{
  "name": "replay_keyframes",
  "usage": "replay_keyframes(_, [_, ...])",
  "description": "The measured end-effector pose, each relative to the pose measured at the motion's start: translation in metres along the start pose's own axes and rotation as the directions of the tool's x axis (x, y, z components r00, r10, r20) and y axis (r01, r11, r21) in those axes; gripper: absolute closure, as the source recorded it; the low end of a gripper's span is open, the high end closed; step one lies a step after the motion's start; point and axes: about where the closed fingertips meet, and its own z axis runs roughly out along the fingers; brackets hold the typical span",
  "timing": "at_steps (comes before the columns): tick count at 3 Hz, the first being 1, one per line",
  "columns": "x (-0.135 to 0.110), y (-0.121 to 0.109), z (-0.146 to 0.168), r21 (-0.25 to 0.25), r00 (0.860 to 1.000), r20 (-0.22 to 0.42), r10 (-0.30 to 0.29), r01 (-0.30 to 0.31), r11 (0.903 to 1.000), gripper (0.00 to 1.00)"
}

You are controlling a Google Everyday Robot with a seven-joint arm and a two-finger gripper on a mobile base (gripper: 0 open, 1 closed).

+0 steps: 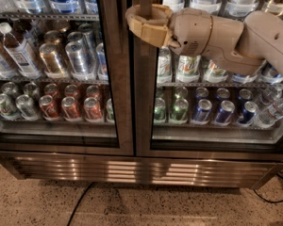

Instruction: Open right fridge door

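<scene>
The right fridge door (217,135) is a tall glass door in a dark metal frame. It stands shut, with green-and-white cans (188,69) and blue cans (203,111) behind the glass. My gripper (132,19) reaches in from the right at upper centre. Its tan fingers (148,29) are hooked around the vertical handle strip (142,79) on the door's left edge, beside the centre seam. My arm (254,36) crosses in front of the upper glass and hides part of the shelf behind it.
The twin left door (108,102) is shut, showing red and copper cans (70,107) and bottles (16,48). A steel vent grille (132,171) runs along the base. A black cable (80,206) lies on the speckled floor; another cable (278,197) is at the right.
</scene>
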Motion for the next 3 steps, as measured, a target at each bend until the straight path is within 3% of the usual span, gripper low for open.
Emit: replay_keyframes(3, [0.0005,0.0,0.0004,0.006,1.0,0.003,0.002,-0.002,1.0,1.0])
